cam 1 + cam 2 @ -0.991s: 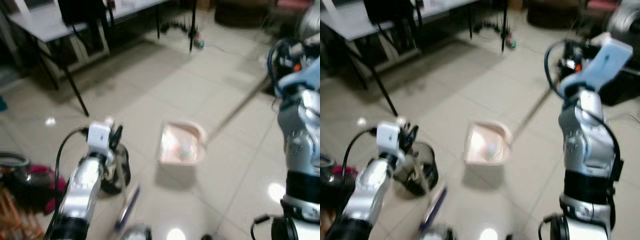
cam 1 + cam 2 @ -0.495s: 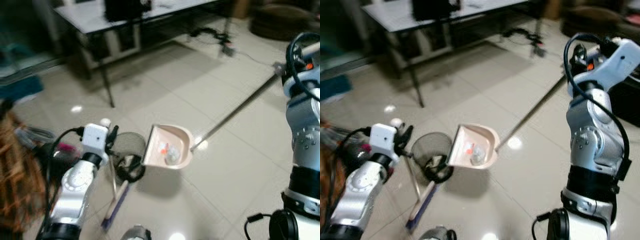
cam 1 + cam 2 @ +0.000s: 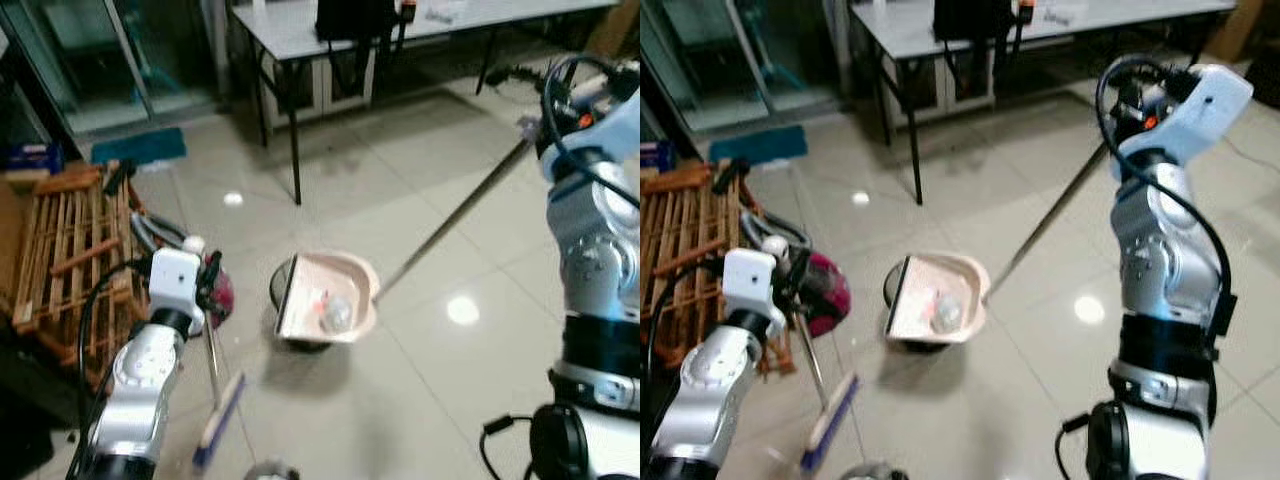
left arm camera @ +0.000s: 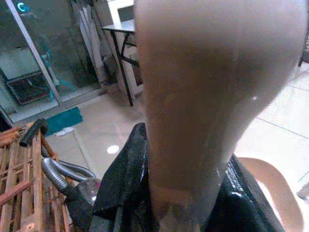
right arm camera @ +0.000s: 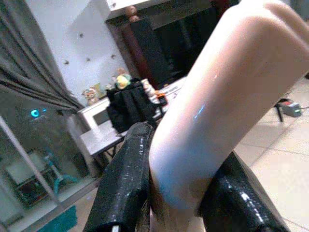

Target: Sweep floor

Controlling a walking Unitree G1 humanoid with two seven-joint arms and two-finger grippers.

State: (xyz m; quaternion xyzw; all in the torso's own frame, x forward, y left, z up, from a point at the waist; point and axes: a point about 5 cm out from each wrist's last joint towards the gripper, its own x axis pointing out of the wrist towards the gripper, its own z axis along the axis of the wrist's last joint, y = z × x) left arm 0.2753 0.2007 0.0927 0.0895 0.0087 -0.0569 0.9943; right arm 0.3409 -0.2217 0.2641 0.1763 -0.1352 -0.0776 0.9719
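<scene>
A pink dustpan [image 3: 325, 300] with bits of litter in it hangs above a black mesh bin [image 3: 281, 283] and covers most of it. Its long thin handle [image 3: 455, 215] slants up to my right gripper [image 3: 1130, 112], which is shut on the handle's pink grip [image 5: 203, 121]. My left gripper [image 3: 208, 290] is shut on the beige broom stick [image 4: 203, 96]. The stick runs down to the blue and white broom head [image 3: 220, 425] on the tiles in front of me. Black fingers [image 4: 123, 186] flank the stick in the left wrist view.
A wooden slatted crate [image 3: 60, 240] and a dark red appliance with a grey hose [image 3: 822, 295] lie at my left. A grey table [image 3: 300, 22] with black legs stands ahead, a black bag [image 3: 355, 15] on it. A teal mat [image 3: 140, 146] lies by glass doors.
The view has swung to the left, bringing the crate and doors into sight. The dustpan, which was beside the bin, now hangs over it. Both grippers keep their hold.
</scene>
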